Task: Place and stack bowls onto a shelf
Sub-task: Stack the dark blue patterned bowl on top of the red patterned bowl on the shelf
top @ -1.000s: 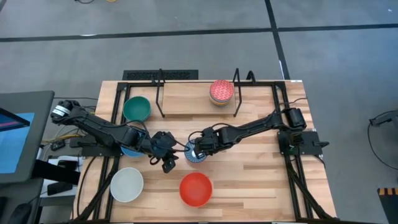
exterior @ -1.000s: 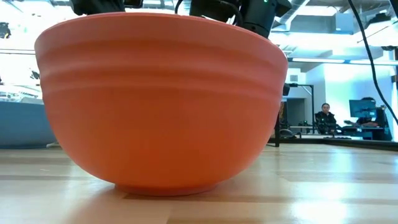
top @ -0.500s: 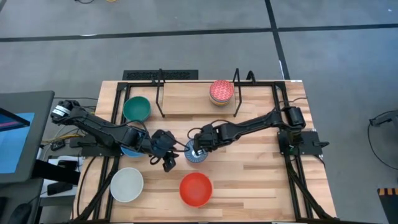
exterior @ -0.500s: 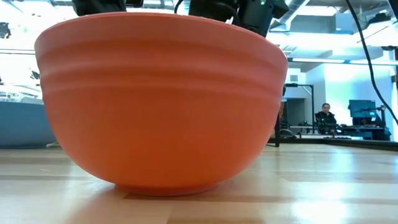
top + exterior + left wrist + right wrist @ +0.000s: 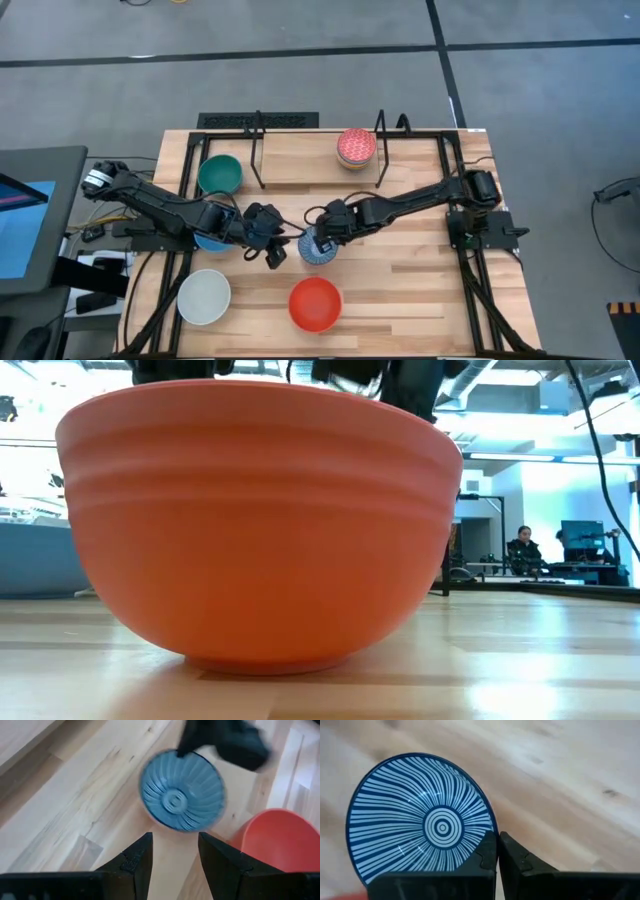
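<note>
From above, the blue-and-white striped bowl [image 5: 317, 247] is at the centre of the frame, just being lifted off the wooden table [image 5: 420, 285], between the two grippers. The right gripper [image 5: 322, 238] is at its upper right rim; the left gripper [image 5: 273, 255] is just to its left, apart from it.

Only the right wrist view shows the grip: the two dark fingers [image 5: 487, 856] are pressed nearly together on the rim of the striped bowl [image 5: 422, 830], whose inside carries fine dark-blue rays around a small ring pattern.

The left wrist view shows the left gripper's jaws parted with nothing between them, the striped bowl [image 5: 182, 796] beyond them and the red bowl [image 5: 278, 840] at the frame's right edge.

The low view is almost filled by the red bowl [image 5: 255, 520], plain with faint ridges.

The high view alone shows the shelf [image 5: 310, 160] across the upper middle, with a pink-red patterned bowl [image 5: 356, 148] on it at its right, a green bowl [image 5: 220, 175] at its left end, a white bowl [image 5: 204, 297] at lower left and a blue bowl [image 5: 207, 240] under the left arm.
</note>
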